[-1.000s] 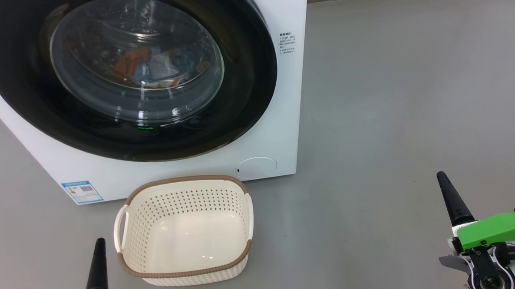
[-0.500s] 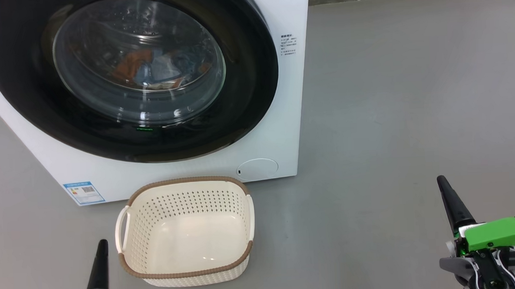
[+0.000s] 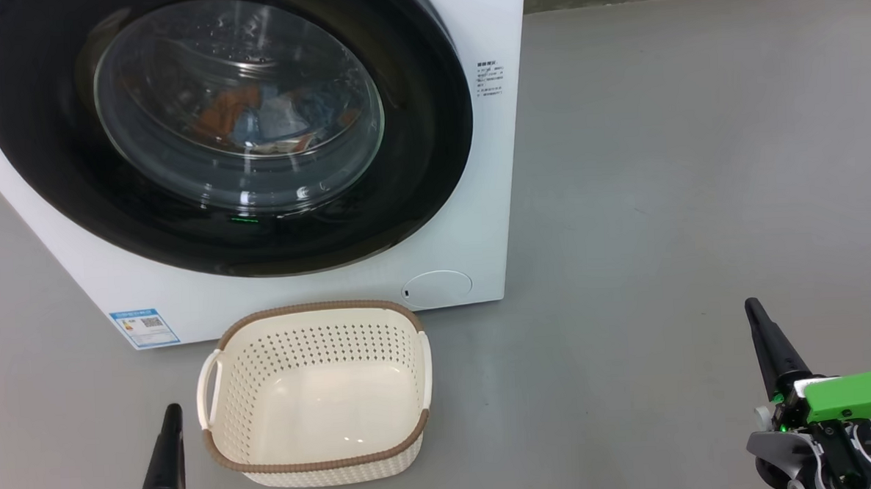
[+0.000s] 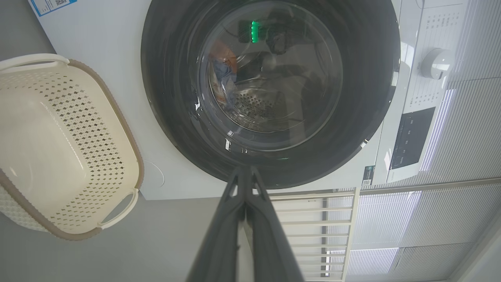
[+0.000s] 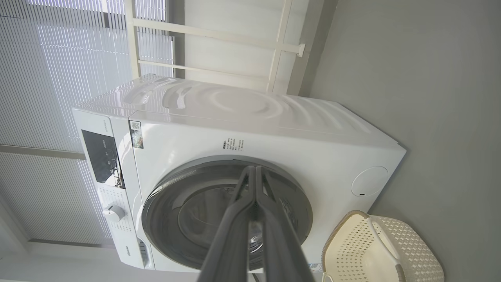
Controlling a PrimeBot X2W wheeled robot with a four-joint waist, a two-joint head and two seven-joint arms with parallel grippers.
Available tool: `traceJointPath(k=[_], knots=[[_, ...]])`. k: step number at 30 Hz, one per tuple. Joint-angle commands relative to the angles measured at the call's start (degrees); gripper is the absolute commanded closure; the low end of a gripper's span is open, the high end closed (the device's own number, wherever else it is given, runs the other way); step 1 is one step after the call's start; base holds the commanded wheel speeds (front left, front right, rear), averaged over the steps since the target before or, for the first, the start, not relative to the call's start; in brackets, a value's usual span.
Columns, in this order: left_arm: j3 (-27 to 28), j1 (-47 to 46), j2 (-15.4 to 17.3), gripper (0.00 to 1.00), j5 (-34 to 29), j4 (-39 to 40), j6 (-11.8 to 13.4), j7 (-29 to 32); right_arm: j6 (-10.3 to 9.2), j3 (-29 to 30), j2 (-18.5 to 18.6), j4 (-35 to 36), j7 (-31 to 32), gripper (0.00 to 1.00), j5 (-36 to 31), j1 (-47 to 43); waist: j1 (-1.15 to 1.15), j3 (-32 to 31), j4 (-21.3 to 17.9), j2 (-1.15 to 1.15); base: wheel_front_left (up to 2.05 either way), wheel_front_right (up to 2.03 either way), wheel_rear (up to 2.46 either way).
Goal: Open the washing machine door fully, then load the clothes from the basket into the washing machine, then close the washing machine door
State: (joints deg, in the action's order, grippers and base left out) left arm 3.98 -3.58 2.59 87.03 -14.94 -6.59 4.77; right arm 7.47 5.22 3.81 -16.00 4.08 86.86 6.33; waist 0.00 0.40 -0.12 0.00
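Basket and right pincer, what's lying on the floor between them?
Nothing. In the head view, bare grey floor lies between the basket and the right pincer.

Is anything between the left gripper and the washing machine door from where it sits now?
Nothing visible does. In the left wrist view the shut left gripper points at the lower rim of the washing machine door, with only floor between. The basket sits just to its right, beside that line, not across it.

White washing machine (image 3: 471, 221), glossy black door (image 3: 417, 164), cream perforated basket (image 3: 315, 352)
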Motion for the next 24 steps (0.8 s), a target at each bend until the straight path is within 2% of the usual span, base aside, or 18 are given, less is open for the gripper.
traceJointPath(k=[1, 9, 24], knots=[[1.96, -2.48, 0.57, 1.00, 1.42, 1.03, -0.66, 0.64, 0.03, -0.40, 0.28, 1.83, 0.73, 1.00, 1.96, 0.19, 0.00, -0.04, 0.02, 0.00, 0.00, 0.00, 0.00], [2.57, -2.62, 0.29, 1.00, 5.11, 0.87, -0.90, 1.74, 0.02, 0.81, -0.55, 2.00, 2.02, 1.00, 5.70, -0.19, 0.00, -0.22, 0.12, 0.00, 0.00, 0.00, 0.00], [2.56, -2.62, 0.29, 1.00, 5.12, 0.87, -0.90, 1.73, 0.02, 0.91, -0.62, 2.00, 2.10, 1.00, 5.62, -0.18, 0.00, -0.22, 0.12, 0.00, 0.00, 0.00, 0.00]])
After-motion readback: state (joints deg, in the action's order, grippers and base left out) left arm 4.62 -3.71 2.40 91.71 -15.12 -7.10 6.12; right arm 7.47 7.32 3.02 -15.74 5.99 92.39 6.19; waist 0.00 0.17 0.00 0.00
